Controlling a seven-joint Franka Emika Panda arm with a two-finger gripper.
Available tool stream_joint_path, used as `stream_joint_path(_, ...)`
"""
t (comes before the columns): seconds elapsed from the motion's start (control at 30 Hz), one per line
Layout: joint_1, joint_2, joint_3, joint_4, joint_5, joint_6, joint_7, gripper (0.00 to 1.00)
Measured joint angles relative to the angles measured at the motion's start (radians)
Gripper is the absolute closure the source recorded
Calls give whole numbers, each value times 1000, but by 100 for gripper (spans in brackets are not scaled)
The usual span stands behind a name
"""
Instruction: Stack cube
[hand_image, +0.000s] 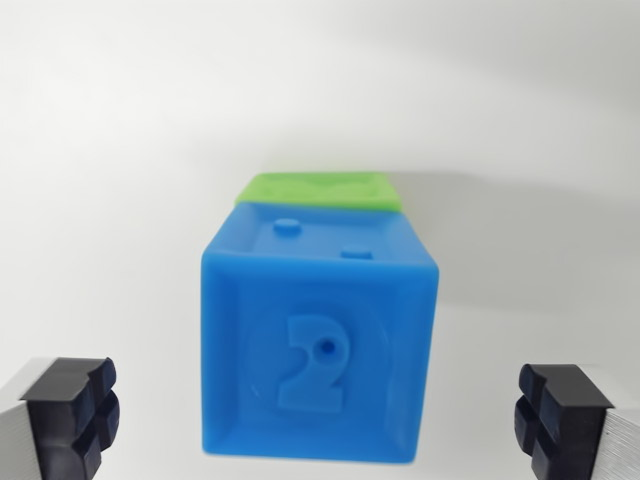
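The jaws stand wide apart and hold nothing: one black ribbed pad (78, 400) shows at about 8 o'clock in the wrist view and the other at about 4 o'clock, each on a grey metal finger. The gripper (320, 405) is therefore open, with free space on both sides of the cube between the pads.

Between the jaws, a little below the middle line, is the blue cube (320, 345). The face turned to the camera carries a raised number 2 inside a round frame with a small hole, and the face toward 12 o'clock has two small raised studs. Behind it, at 12 o'clock, a green cube (318, 189) shows only as a narrow band; it seems to touch the blue one, but I cannot tell if the blue cube sits on it or only lies in front of it.

Both rest over a plain white table (110, 150), with a soft shadow toward 3 o'clock.

In my judgement the blue cube is hollow moulded plastic or soft rubber, so it is light and may give a little under pressure. Its smooth sides could slip. The best hold is probably on the two flat side faces, at 9 and 3 o'clock, near their middle, with moderate force.
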Motion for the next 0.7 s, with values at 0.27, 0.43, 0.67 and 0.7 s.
stream_joint_path(0.27, 0, -53, 0, -1, 0, -52, 0, 0)
stream_joint_path(0.43, 0, -88, -1, 4, -1, -92, 0, 0)
stream_joint_path(0.67, 0, -130, -1, 16, -1, -145, 0, 0)
stream_joint_path(0.7, 0, -136, -1, 19, -1, -155, 0, 0)
